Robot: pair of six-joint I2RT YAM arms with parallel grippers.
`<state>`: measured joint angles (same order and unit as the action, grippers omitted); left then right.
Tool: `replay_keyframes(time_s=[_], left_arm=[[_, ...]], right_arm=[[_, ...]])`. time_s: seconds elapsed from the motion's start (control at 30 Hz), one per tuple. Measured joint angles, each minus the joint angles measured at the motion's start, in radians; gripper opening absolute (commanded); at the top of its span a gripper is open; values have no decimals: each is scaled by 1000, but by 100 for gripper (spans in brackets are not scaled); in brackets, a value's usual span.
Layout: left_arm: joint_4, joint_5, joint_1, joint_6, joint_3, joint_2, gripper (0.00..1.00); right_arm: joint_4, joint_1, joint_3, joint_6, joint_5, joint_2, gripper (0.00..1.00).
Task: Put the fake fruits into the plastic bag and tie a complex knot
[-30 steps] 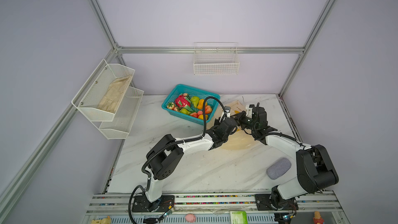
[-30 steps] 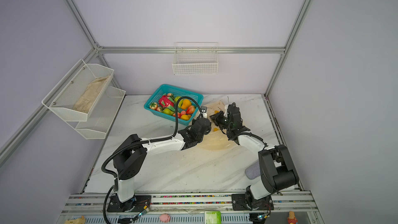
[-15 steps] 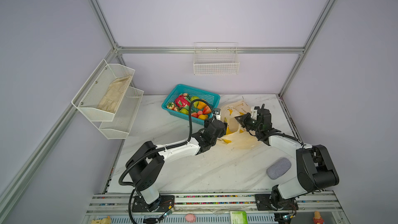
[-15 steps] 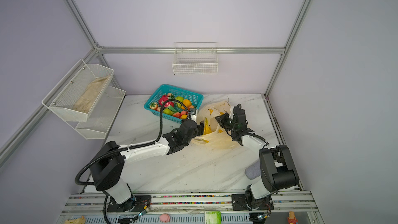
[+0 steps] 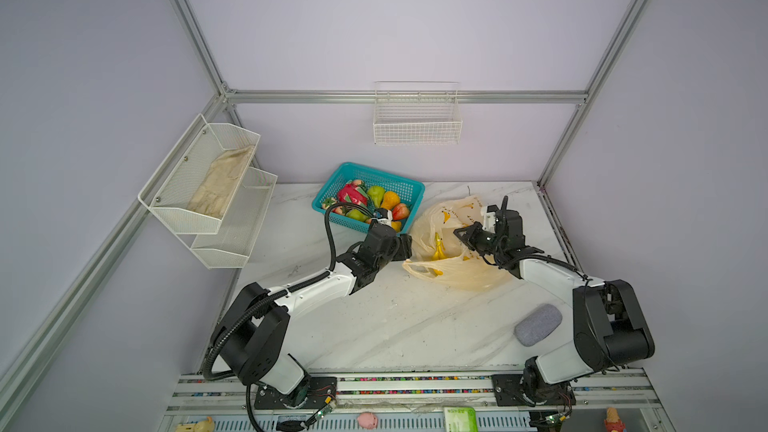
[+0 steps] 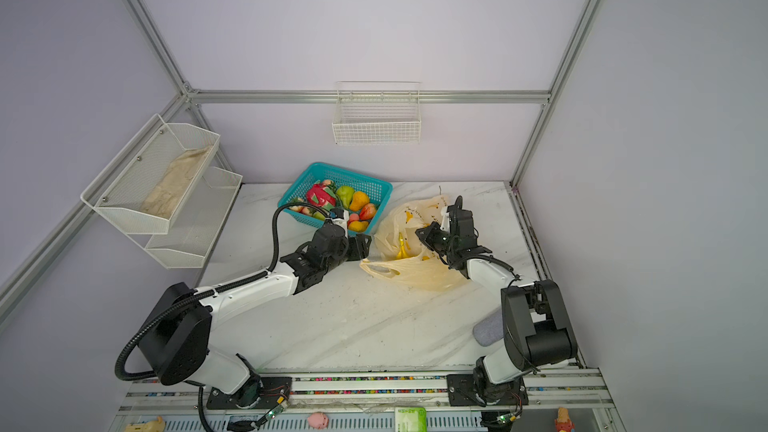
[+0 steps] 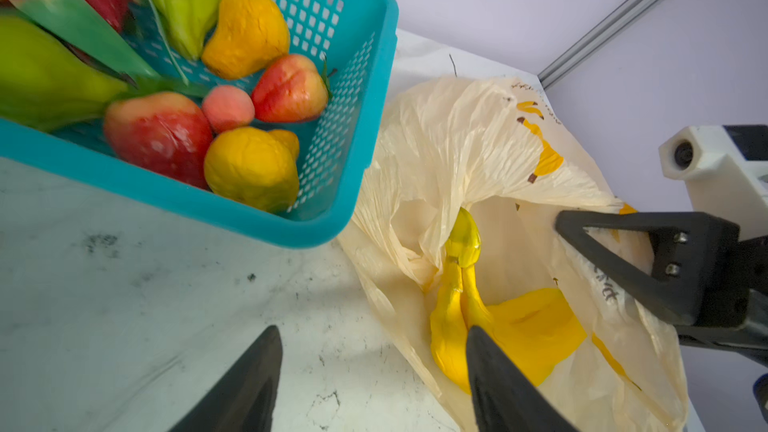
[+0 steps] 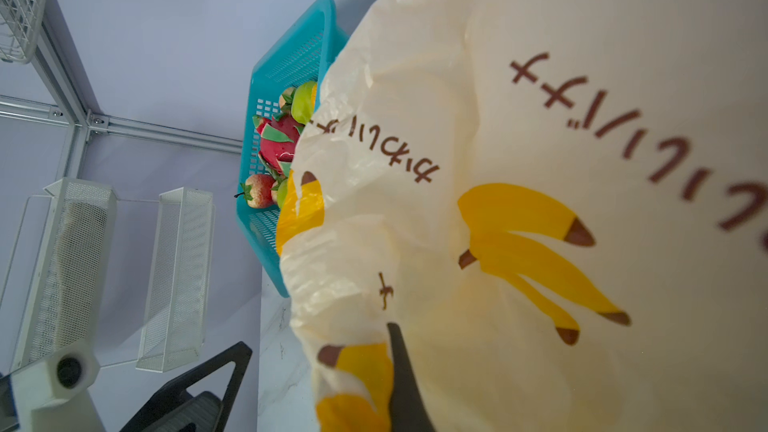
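The plastic bag (image 5: 453,274) (image 6: 415,278) lies on the marble table with its mouth open, and no knot shows on it. My right gripper (image 5: 459,232) (image 8: 392,328) is shut on the bag's far rim and holds it up. A yellow banana bunch (image 5: 437,248) (image 7: 528,326) rests inside the bag. My left gripper (image 5: 405,247) (image 7: 372,330) stands open and empty just outside the mouth, between bag and teal basket (image 5: 376,169) (image 7: 166,197). The other fake fruits lie in the basket: dragon fruit (image 5: 351,194), green pear (image 5: 375,194), orange pear (image 5: 390,200), red pieces (image 7: 158,135).
A grey oblong pad (image 5: 538,324) lies at the front right beside the right arm's base. A white two-tier mesh shelf (image 5: 232,238) with a beige cloth (image 5: 218,184) hangs on the left wall. A wire basket (image 5: 417,118) hangs on the back wall.
The left gripper opened, left the banana bunch in the bag and drew back out of the mouth toward the basket. The right gripper kept its hold and lowered the rim slightly.
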<state>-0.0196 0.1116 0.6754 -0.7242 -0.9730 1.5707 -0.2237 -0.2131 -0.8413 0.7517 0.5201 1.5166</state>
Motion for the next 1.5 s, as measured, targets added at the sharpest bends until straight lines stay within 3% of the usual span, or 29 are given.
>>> replay_keyframes(time_s=[0.4,0.8,1.1,1.43,1.5], left_arm=[[-53,-181,-14,-160,-3,235,69],[-195,-231,8,-241,-32,335,71],[-254,-238,43,-282,-55,390,43],[-291,-251,58,-284,-61,414,3],[-302,-258,58,-275,-61,413,0]], right_arm=[[59,1,-43,-87,20,0,0],[61,1,-45,-108,35,0,0],[61,1,-45,-111,45,0,0],[98,1,-59,-147,34,0,0],[140,1,-83,-181,14,0,0]])
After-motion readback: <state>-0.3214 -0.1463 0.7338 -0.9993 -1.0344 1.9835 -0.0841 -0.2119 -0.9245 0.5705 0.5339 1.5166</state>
